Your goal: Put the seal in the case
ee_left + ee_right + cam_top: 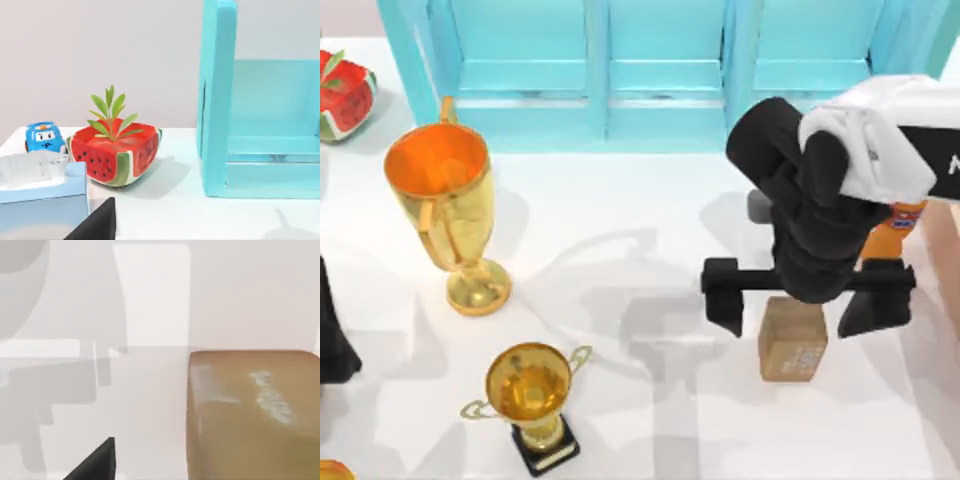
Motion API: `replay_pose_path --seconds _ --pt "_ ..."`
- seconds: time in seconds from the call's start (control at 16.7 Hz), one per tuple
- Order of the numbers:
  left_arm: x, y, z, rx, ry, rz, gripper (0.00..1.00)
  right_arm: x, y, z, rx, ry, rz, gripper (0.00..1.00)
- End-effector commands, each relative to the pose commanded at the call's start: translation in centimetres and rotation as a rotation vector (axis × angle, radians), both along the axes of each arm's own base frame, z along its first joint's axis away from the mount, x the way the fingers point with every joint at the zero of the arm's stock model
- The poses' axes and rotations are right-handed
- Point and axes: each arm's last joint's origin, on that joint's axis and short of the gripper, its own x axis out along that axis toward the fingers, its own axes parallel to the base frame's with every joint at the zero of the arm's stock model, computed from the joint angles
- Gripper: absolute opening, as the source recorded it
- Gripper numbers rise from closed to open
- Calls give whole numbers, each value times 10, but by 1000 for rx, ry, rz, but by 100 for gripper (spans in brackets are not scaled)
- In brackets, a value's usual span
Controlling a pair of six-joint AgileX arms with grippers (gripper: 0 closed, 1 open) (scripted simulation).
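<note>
The seal point(792, 342), a small tan-brown wooden block with whitish marks on one face, stands on the white table at the right. My right gripper point(798, 318) hangs over it, open, one black finger on each side of the block and apart from it. In the right wrist view the seal point(255, 415) sits close by, with one dark fingertip point(95, 464) at the frame's edge. A strip of the pinkish-tan case point(948, 262) shows at the table's right edge. My left arm point(332, 335) is parked at the left edge.
A teal shelf unit point(650, 70) spans the back. An orange bottle point(900, 215) stands behind the right arm. A tall gold trophy point(445, 215) and a smaller one point(532, 400) stand at the left. A watermelon planter point(117, 157), toy car point(44, 137) and tissue box point(42, 195) sit at the far left.
</note>
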Motion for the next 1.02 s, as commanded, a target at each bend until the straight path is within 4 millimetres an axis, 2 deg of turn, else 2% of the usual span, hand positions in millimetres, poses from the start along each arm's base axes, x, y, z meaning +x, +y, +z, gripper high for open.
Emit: replay_pose_path --seconds 0.18,0.42,1.02 --pt "0 0 0 0 0 0 100 -3 -1 -19 -5 7 0 100" --pt "0 0 0 0 0 0 100 -3 -1 -20 -5 7 0 100" --pt "0 0 0 0 0 0 100 -3 -1 -20 -5 7 0 25"
